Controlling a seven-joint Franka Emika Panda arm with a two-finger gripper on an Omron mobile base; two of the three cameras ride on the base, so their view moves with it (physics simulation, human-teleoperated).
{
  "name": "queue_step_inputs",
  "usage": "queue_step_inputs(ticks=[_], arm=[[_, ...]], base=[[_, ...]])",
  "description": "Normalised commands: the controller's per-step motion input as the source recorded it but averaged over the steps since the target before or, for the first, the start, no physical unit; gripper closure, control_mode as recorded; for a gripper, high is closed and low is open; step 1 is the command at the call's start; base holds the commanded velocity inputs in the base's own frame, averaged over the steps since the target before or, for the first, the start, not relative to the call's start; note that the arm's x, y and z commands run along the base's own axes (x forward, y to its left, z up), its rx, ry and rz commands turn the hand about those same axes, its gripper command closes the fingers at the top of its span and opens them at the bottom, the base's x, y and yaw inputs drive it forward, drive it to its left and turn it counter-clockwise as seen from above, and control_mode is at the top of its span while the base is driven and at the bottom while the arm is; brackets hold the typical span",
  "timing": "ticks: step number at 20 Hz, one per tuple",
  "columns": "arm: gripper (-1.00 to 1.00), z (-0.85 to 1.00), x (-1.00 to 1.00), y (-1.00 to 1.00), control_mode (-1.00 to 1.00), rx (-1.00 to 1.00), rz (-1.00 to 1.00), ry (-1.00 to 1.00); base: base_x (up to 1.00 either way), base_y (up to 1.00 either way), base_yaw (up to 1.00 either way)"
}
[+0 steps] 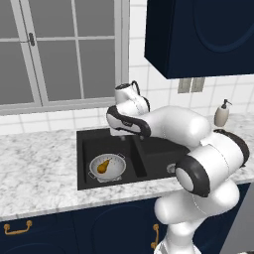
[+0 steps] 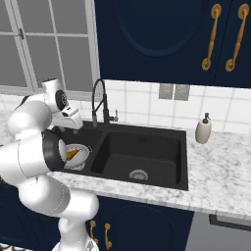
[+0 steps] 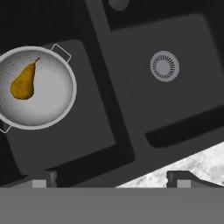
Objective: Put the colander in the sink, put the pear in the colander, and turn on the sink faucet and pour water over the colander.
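Observation:
The silvery perforated colander (image 3: 43, 103) sits in the left basin of the black sink (image 3: 131, 109), with the orange-yellow pear (image 3: 23, 83) lying inside it. The left base view shows the colander (image 1: 115, 168), the pear (image 1: 102, 166) and the sink (image 1: 82, 149); the right base view shows the colander (image 2: 80, 158) and the pear (image 2: 72, 155). My gripper (image 3: 111, 179) hangs open above the sink, over the divider between the basins, holding nothing. The black gooseneck faucet (image 2: 100, 98) stands behind the divider. I see no water running.
A beige soap dispenser (image 1: 222, 114) (image 2: 203, 130) stands on the white marbled counter (image 2: 220, 171) right of the sink. The right basin holds only its round silver drain (image 3: 165, 65). A window is behind the sink, and dark upper cabinets hang to the right.

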Motion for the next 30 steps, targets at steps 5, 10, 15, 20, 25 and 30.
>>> queue_step_inputs(ticks=[5,10,15,20,25,30], arm=[[-1.0,0.0,0.0,-0.29,-1.0,0.0,0.0,0.0],[-1.0,0.01,0.02,-0.05,-1.0,0.0,0.0,-0.01],[-1.0,0.18,0.27,-0.24,-1.0,0.0,0.0,-0.14],[-1.0,0.61,0.28,-0.22,-1.0,0.01,-0.1,-0.08],[-1.0,0.93,0.51,0.0,-1.0,0.0,-0.06,0.0],[-1.0,0.63,0.41,0.0,-1.0,0.0,0.0,0.14]], base=[[0.0,0.0,0.0],[0.0,0.0,0.0],[0.0,0.0,0.0],[0.0,0.0,0.0],[0.0,0.0,0.0],[0.0,0.0,0.0]])
